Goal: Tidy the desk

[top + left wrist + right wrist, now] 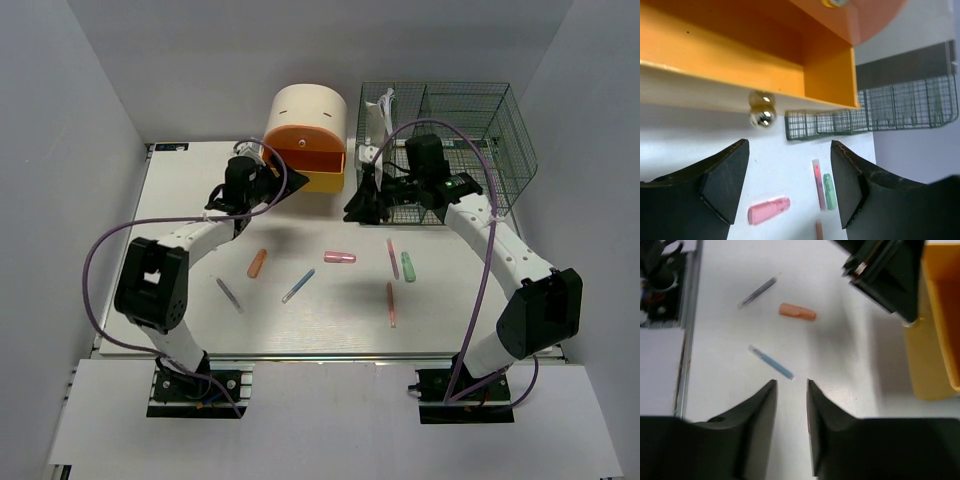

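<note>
Containers: cream/orange drawer box (305,115) at the far edge of the counter (320,325), with its yellow drawer (322,172) pulled out. Can't make out any contents from either view. The green wire mesh organizer (455,130) sits just right of it at the far right corner. There's a white item (383,108) standing in its left compartment, can't tell what it is.

Loose on the counter, all lying flat:
- pink marker (340,257) near the middle
- red pen (392,257) and green marker (408,265) side by side to its right
- another red-orange pen (391,303) nearer the front
- blue pen (298,285), orange marker (257,263) and grey pen (229,294) on the left half

Left hand (278,183): spread wide, holding nothing. It's over the far-left part of the counter, right at the drawer front. In the wrist view the metal knob (762,112) sits just ahead of the fingers and isn't touching them.

Right hand (360,203): partly open with a narrow gap, nothing in it. It's above the far middle of the counter, between the drawer and the mesh organizer, pointing left. In its wrist view the pink marker on the counter below shows partly hidden between the fingertips, with the blue pen just ahead of them and apart.

The counter is under both hands, and neither hand touches it.
</note>
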You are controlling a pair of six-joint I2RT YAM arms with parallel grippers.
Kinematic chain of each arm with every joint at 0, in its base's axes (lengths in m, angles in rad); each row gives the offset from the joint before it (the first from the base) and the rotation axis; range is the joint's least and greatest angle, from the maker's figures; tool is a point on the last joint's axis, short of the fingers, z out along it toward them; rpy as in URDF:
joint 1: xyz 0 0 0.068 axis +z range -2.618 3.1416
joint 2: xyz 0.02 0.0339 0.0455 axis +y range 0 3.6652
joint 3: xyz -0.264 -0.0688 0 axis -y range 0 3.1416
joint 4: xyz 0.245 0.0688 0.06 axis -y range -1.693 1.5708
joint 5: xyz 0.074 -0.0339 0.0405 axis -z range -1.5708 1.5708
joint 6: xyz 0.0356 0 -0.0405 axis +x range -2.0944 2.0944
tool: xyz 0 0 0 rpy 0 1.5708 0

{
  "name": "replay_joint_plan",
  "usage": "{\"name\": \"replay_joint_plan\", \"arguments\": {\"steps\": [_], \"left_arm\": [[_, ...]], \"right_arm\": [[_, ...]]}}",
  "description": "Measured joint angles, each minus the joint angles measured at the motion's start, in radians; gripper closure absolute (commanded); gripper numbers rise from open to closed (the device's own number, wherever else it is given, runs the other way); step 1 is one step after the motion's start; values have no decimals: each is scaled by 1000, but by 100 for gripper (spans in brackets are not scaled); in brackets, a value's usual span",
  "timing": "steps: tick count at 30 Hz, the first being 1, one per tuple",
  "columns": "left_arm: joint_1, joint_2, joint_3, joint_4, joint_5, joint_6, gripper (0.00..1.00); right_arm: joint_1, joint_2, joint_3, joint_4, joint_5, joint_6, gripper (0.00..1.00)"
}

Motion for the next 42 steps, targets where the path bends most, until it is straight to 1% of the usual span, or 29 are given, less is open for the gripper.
{"name": "replay_joint_plan", "arguments": {"steps": [2, 3, 4, 6, 7, 8, 9, 10, 11, 12, 14, 17, 21, 26, 32, 38, 42], "left_arm": [[0, -52, -10, -44, 1, 21, 30], [0, -87, -24, -60, -1, 30, 34], [0, -121, -44, -75, -3, 38, 43], [0, -212, -102, -119, -11, 61, 54], [0, -257, -132, -141, -21, 73, 61], [0, -308, -164, -174, -32, 86, 62], [0, -357, -192, -208, -45, 98, 61], [0, -405, -218, -241, -58, 110, 59], [0, -455, -244, -275, -73, 121, 48], [0, -504, -264, -307, -87, 133, 40], [0, -596, -297, -367, -116, 145, 29], [0, -744, -333, -449, -169, 150, 24], [0, -930, -368, -545, -250, 148, 23], [0, -1057, -418, -641, -312, 126, 23], [0, -1089, -436, -731, -350, 115, 22], [0, -1094, -436, -763, -365, 115, 22], [0, -1093, -436, -769, -365, 115, 23]], "right_arm": [[2, 0, 0, -90, -39, -121, 72], [2, 0, 0, -123, -48, -155, 72], [9, 3, 0, -179, -55, -234, 71], [17, 8, -5, -248, -45, -332, 58], [24, 12, -16, -270, -31, -375, 53], [32, 16, -35, -290, -14, -415, 41], [40, 22, -55, -307, 3, -444, 36], [48, 30, -74, -320, 26, -473, 33], [59, 44, -94, -330, 48, -502, 30], [69, 61, -114, -335, 72, -524, 29], [87, 98, -144, -337, 124, -549, 27], [113, 151, -166, -313, 204, -555, 28], [145, 212, -169, -223, 304, -521, 29], [177, 307, -153, -135, 410, -447, 29], [201, 384, -129, -57, 513, -365, 29], [211, 416, -104, -6, 575, -320, 28], [211, 433, -101, 1, 582, -317, 33]]}}
